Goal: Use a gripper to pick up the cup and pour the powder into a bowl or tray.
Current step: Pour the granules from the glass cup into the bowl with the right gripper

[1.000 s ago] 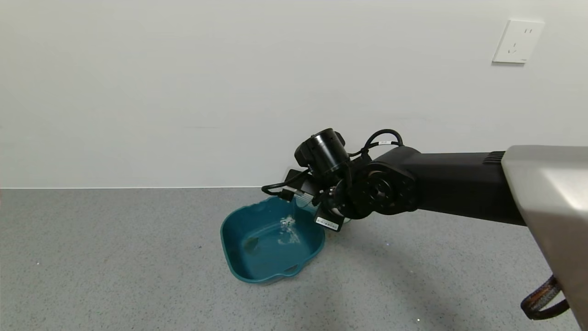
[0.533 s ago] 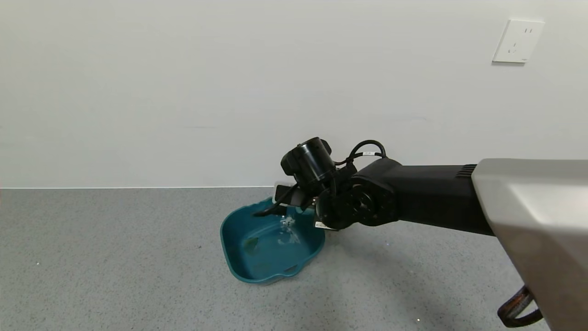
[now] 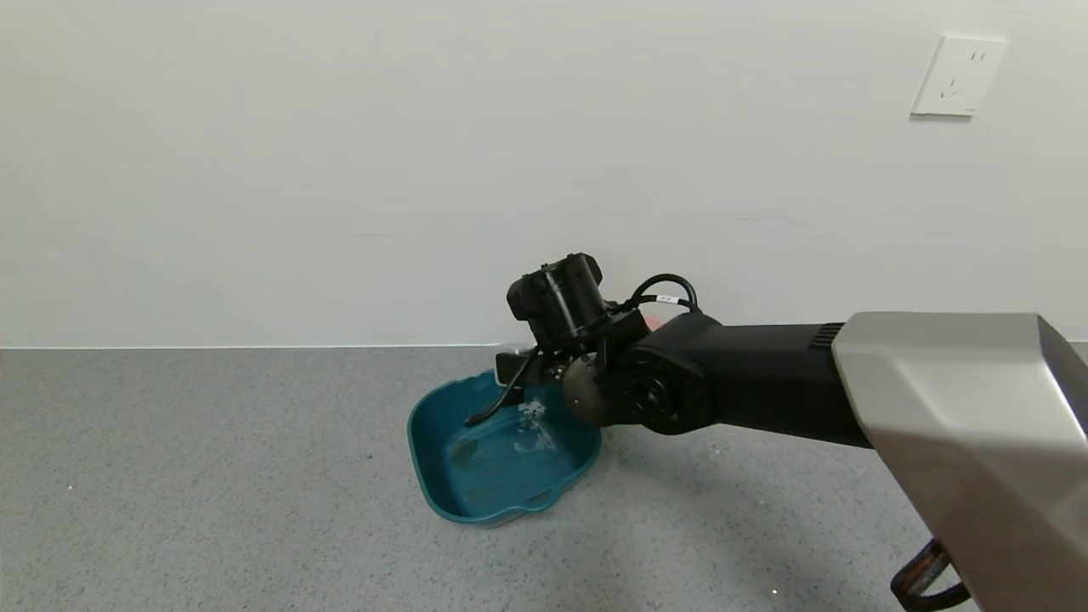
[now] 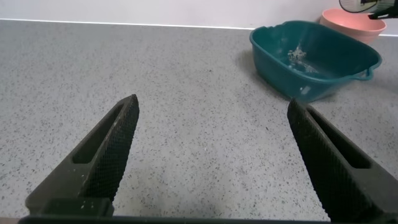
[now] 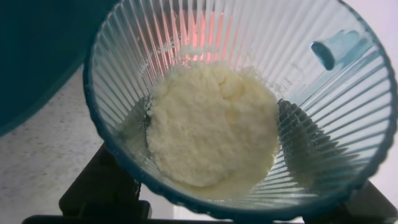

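My right gripper hangs over the far rim of the dark teal basin, and in the head view its wrist hides the cup. In the right wrist view the gripper is shut on the ribbed pale blue-green cup, which is tilted. A lump of cream-white powder lies in the bottom of the cup. The basin's edge shows beside the cup. A little white powder lies inside the basin. My left gripper is open and empty, well above the grey table, well away from the basin.
A small pink bowl stands just behind the basin, by the wall. The grey speckled table runs back to a white wall with a socket. A dark strap hangs at the lower right.
My right arm has moved left, carrying the gripper further over the basin's far rim, and the wrist has rolled. The basin has not moved.
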You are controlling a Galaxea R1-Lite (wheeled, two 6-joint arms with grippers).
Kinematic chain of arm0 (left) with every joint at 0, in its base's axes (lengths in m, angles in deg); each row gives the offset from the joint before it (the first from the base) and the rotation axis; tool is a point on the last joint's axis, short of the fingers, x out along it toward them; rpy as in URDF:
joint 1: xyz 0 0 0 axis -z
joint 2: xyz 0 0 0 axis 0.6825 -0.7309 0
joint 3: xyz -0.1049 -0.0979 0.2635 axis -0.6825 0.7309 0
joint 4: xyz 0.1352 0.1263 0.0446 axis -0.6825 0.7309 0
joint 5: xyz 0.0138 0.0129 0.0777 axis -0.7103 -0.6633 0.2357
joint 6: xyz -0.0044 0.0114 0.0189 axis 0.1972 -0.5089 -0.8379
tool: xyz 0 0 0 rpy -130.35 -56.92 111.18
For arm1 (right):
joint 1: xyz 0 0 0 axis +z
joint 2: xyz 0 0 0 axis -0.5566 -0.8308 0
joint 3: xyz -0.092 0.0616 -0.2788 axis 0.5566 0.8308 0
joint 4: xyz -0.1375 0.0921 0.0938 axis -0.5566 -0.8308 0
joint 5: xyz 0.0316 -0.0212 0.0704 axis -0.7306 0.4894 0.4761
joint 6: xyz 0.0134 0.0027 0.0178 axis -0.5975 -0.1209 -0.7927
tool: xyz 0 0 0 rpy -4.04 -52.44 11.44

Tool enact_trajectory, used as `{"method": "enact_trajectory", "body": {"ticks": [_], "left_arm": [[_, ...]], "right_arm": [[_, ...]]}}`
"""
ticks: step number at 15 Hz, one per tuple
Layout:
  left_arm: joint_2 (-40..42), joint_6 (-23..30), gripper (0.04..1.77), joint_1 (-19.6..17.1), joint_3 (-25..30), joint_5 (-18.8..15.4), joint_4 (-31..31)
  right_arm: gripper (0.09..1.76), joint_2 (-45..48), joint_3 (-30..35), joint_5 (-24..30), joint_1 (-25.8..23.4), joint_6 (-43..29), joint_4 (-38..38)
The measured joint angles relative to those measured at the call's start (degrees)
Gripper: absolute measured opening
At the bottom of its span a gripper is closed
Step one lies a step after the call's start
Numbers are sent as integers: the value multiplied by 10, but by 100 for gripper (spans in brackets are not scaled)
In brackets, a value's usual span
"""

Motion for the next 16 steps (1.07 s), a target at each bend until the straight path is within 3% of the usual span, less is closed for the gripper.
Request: {"method": "enact_trajectory", "body": {"ticks": [11, 16], "left_arm": [[0, 0, 172, 0, 0, 0, 0], [0, 0, 172, 0, 0, 0, 0]], "right_arm": [[135, -13, 0, -29, 9, 174, 64], [135, -16, 0, -74, 26, 236, 80]]}}
